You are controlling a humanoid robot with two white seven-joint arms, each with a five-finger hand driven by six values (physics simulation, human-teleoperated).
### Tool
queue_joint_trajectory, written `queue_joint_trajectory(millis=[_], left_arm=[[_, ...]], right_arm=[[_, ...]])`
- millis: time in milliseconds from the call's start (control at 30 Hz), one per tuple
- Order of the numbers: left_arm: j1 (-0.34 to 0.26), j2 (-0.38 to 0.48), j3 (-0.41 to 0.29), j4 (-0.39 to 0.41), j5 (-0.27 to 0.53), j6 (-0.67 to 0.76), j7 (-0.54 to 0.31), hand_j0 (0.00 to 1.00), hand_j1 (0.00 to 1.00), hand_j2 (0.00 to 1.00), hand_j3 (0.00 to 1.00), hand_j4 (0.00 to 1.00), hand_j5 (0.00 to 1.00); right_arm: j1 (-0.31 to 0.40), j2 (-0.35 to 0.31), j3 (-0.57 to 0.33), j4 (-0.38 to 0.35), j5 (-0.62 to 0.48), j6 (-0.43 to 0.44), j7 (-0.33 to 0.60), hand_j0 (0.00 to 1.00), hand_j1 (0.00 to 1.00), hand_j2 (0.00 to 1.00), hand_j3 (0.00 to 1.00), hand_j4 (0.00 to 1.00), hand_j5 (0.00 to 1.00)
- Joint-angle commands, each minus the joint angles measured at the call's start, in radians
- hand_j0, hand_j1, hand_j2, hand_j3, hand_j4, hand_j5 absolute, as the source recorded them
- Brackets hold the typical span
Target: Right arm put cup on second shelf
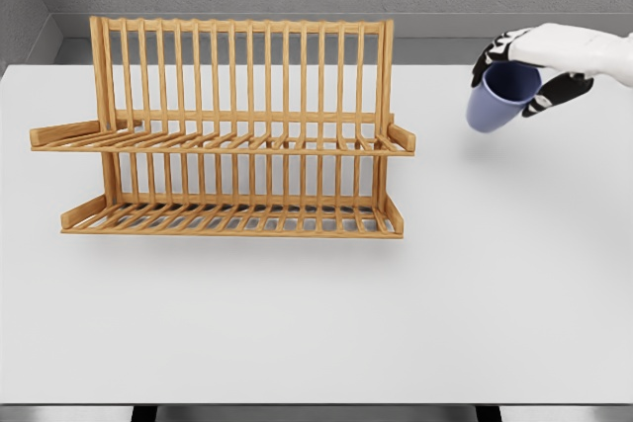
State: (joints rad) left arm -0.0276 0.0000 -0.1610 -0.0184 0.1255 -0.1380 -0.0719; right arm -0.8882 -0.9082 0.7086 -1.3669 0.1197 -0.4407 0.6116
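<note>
cup point(501, 96) in right hand's point(539, 64) gripping fingers, above white table point(396, 323), grey wall behind

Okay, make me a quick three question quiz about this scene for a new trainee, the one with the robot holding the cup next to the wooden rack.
1. True or false: the blue cup already sits on a shelf of the wooden rack.
2. Which hand holds the cup? A) left B) right C) neither
3. Fill in: the cup is held in the air to the ____ of the rack, as seen in the head view.

Key: 1 false, it is held tilted above the white table. 2 B, the right hand. 3 right.
</note>
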Motion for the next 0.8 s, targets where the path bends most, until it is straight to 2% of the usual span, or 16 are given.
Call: queue_joint_trajectory(millis=[0,67,167,233,367,433,600,767], left_arm=[[0.0,0.0,0.0,0.0,0.0,0.0,0.0,1.0,1.0,1.0,1.0,1.0,1.0],[0.0,0.0,0.0,0.0,0.0,0.0,0.0,1.0,1.0,1.0,1.0,1.0,1.0],[0.0,0.0,0.0,-0.002,0.0,0.0,0.0,1.0,1.0,1.0,1.0,1.0,1.0],[0.0,0.0,0.001,-0.002,0.0,0.0,0.0,1.0,1.0,1.0,1.0,1.0,1.0],[0.0,0.0,0.0,0.0,0.0,0.0,0.0,1.0,1.0,1.0,1.0,1.0,1.0],[0.0,0.0,0.0,0.0,0.0,0.0,0.0,1.0,1.0,1.0,1.0,1.0,1.0],[0.0,0.0,0.001,0.0,0.0,0.0,0.0,1.0,1.0,1.0,1.0,1.0,1.0],[0.0,0.0,0.0,0.0,0.0,0.0,0.0,1.0,1.0,1.0,1.0,1.0,1.0]], right_arm=[[0.0,-0.012,-0.011,-0.02,-0.005,0.0,-0.001,0.6,0.6,0.6,0.6,0.6,0.6],[0.003,-0.015,-0.038,-0.021,-0.005,-0.003,-0.001,0.6,0.6,0.6,0.6,0.6,0.6],[0.006,-0.047,-0.055,-0.08,-0.005,0.0,-0.001,0.6,0.6,0.6,0.6,0.6,0.6],[0.008,-0.054,-0.067,-0.092,-0.005,0.0,-0.001,0.6,0.6,0.6,0.6,0.6,0.6],[0.006,-0.06,-0.072,-0.153,-0.005,-0.003,-0.001,0.6,0.6,0.6,0.6,0.6,0.6],[0.012,-0.08,-0.09,-0.215,-0.005,-0.003,-0.001,0.6,0.6,0.6,0.6,0.6,0.6],[0.012,-0.08,-0.097,-0.294,-0.005,-0.003,-0.001,0.6,0.6,0.6,0.6,0.6,0.6],[0.012,-0.08,-0.116,-0.343,-0.005,-0.004,-0.001,0.6,0.6,0.6,0.6,0.6,0.6]])
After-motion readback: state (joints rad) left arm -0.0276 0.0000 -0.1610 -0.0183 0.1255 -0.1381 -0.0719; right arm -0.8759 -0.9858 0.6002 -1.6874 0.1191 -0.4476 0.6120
